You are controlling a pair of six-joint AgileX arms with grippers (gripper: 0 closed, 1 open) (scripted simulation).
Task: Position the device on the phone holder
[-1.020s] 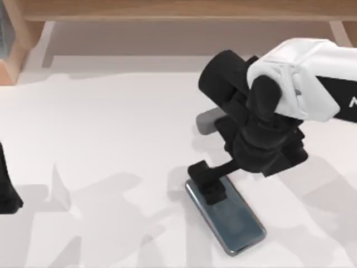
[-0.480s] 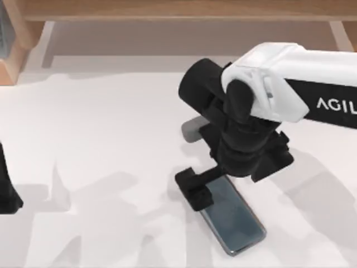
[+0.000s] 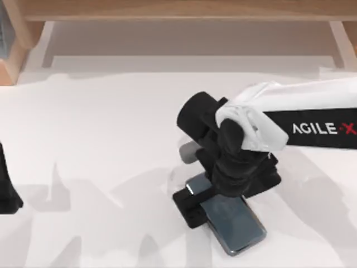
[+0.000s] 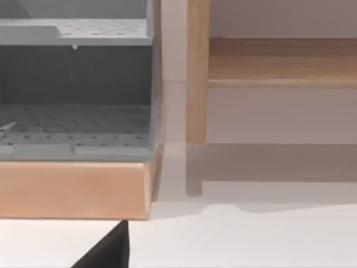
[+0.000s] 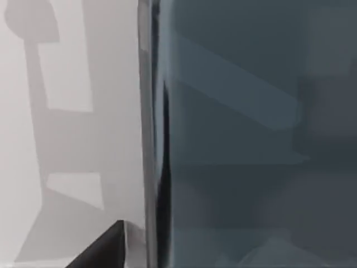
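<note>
Glossy blue-grey smartphone (image 3: 231, 223) (flat, table)

Table: you have a white tabletop (image 3: 111, 123) running across the whole top view, patched with grey shadows.
Device: your dark blue-grey smartphone (image 3: 231, 220) lies flat on the table, right of centre near the near edge, set at a slant; its far end shows past the right gripper's finger.
Grey piece: the small grey piece seen just beyond the phone, mostly covered, is part of your right gripper.
Far edge: a wooden frame (image 3: 167, 10) borders the table's far side.
</note>
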